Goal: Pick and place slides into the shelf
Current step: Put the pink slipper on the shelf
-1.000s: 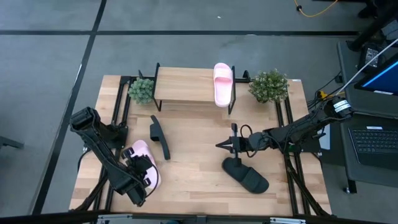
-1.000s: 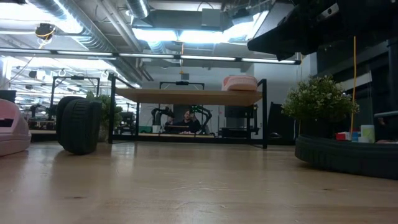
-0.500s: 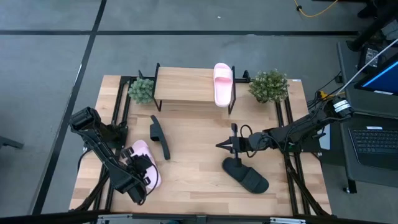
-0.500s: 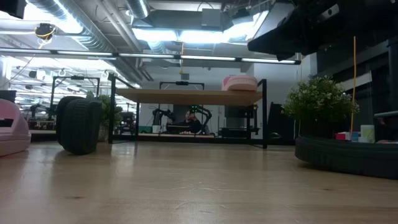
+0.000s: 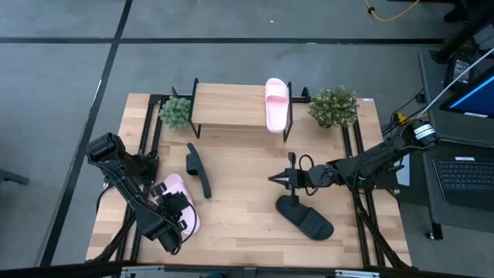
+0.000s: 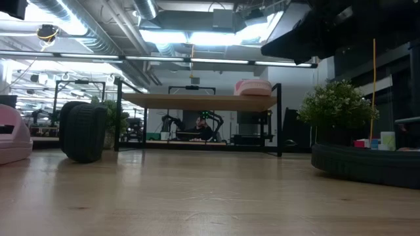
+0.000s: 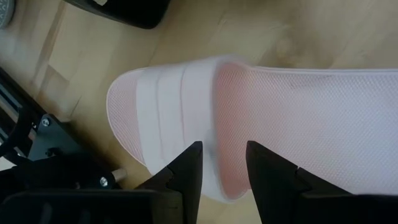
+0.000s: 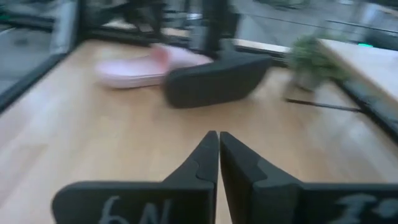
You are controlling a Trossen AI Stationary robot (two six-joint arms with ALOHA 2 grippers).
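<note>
We get even overhead light across the wooden tabletop (image 5: pixel 239 166), with only short soft shadows under things. Low down, the ceiling strip lights (image 6: pixel 197 36) blow out white and the near boards go soft. The right wrist view is smeared with motion blur; the pink slide (image 7: pixel 261 118) up close in the left wrist view stays sharp, weave and all.

Two small potted plants stand on the wooden table (image 5: pixel 247 162) — one (image 5: pixel 175 112) toward its left rear, the bushier one (image 5: pixel 333 106) toward its right rear. Off the table's right edge sits an open laptop (image 5: pixel 465 174) — screen lit blue.
</note>
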